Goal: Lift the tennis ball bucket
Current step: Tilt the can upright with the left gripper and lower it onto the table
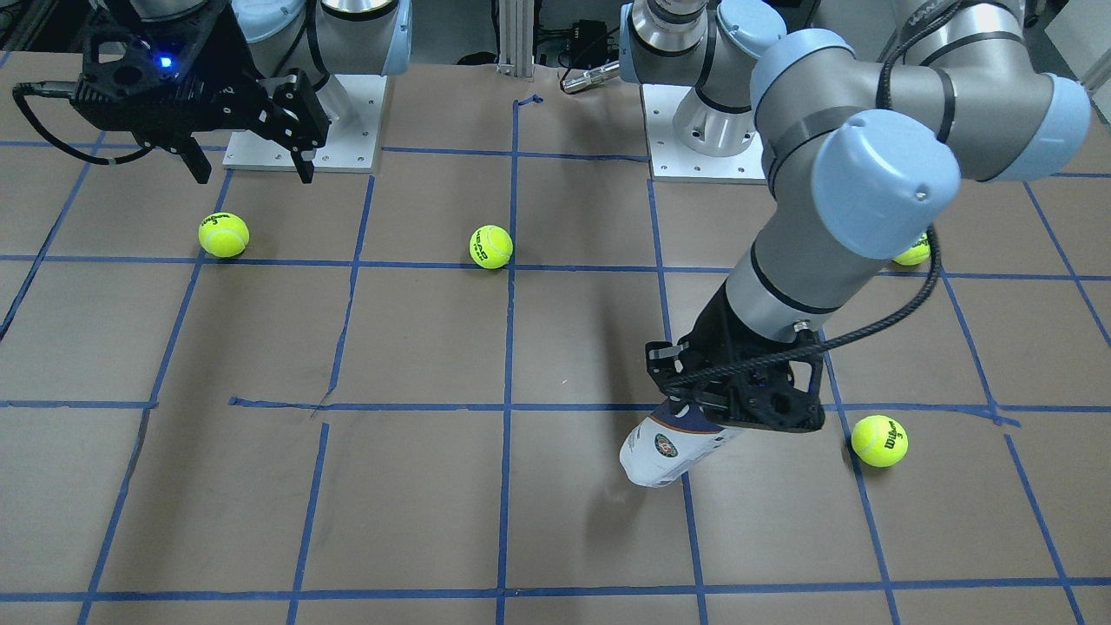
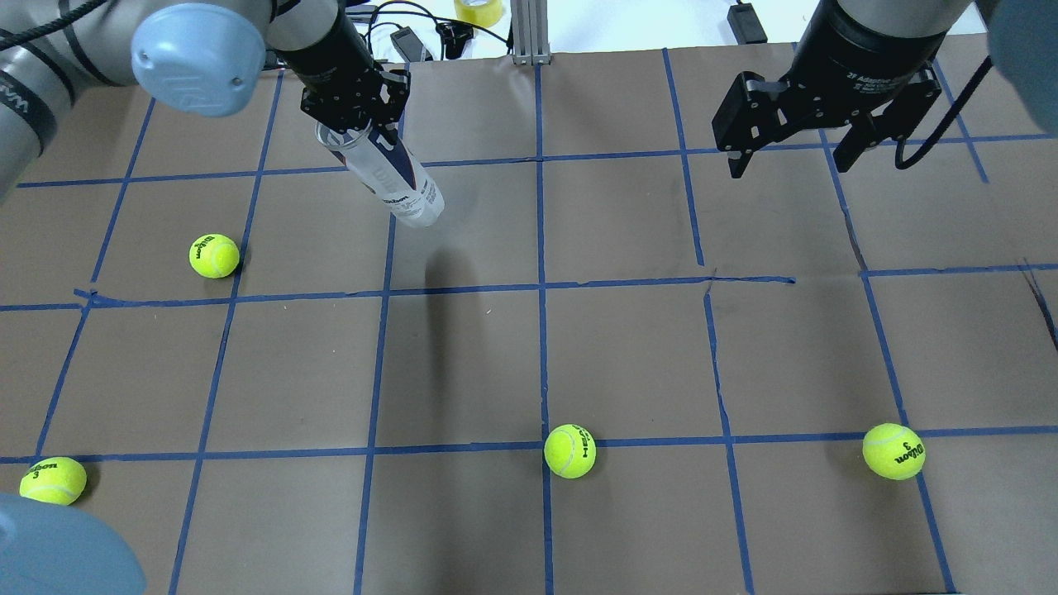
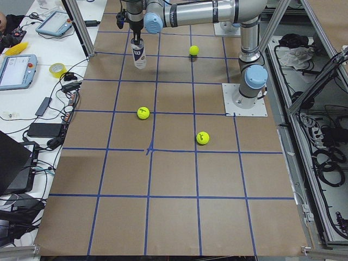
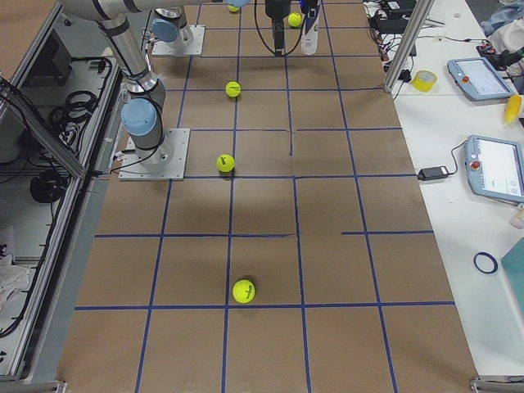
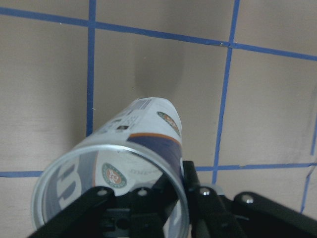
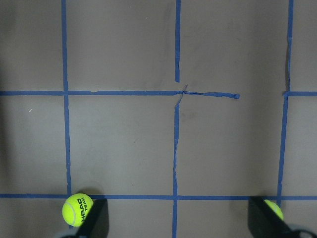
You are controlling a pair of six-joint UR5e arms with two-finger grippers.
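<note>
One tilted tennis ball bucket (image 2: 388, 178) aloft, rim pinched by the left gripper (image 2: 355, 124); right gripper (image 2: 788, 165) wide, empty

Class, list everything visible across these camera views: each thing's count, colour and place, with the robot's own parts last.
tennis ball bucket: one, clear with white-and-navy label, held tilted above the table, robot's left.
tennis balls: five, yellow-green, on the table; four in the overhead view, a fifth toward the robot's right end.
table: one, brown paper, blue tape grid.
tape roll: one, yellow, on the side bench.
teach pendants: two, grey-blue, side bench.
left gripper: one, black, shut on the bucket's open end.
right gripper: one, black, open, empty, above the table.
</note>
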